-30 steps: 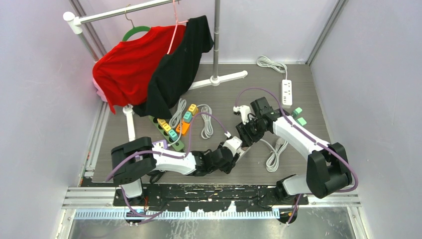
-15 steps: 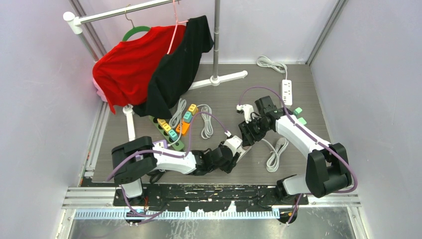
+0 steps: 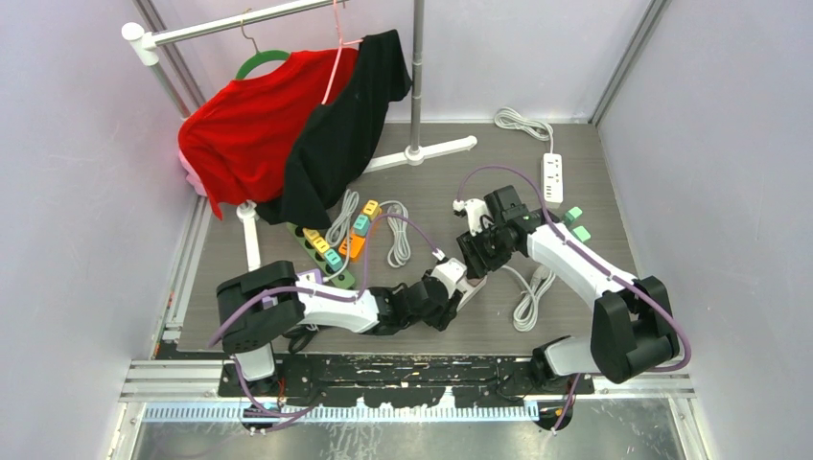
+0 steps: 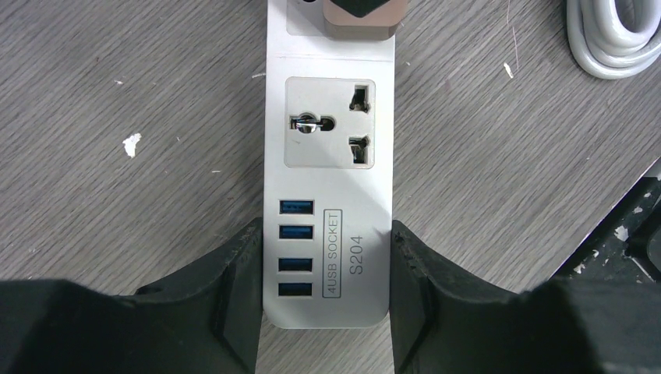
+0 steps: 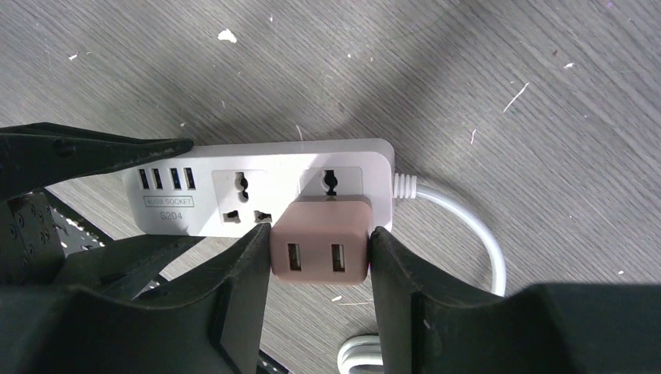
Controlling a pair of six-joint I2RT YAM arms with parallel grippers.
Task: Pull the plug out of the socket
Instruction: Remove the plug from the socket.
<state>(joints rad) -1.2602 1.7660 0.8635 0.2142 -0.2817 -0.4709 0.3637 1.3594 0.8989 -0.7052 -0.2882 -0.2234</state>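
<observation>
The socket [image 4: 327, 156] is a white power strip lying flat on the grey wood-grain table. My left gripper [image 4: 326, 257] is shut on its USB end, one finger on each long side. At the strip's cord end sits the plug [image 5: 319, 241], a small pink block with two USB ports. My right gripper [image 5: 319, 261] is shut on its two sides, at the table's middle in the top view [image 3: 476, 261]. The plug stands over the end outlet, whose top hole shows above it. I cannot tell whether its pins are still in the outlet. The left gripper's fingers [image 5: 93, 152] show on the far end.
The strip's white cord [image 5: 460, 214] loops off to the right, near a coiled cord [image 3: 529, 297]. A second white strip [image 3: 552, 177] lies at the back right. A green strip with coloured plugs [image 3: 331, 254] lies left of centre. A clothes rack [image 3: 416, 77] holds red and black shirts.
My right gripper shifted slightly away and back with the plug in it. Both grips are unchanged and the left arm has stayed put.
</observation>
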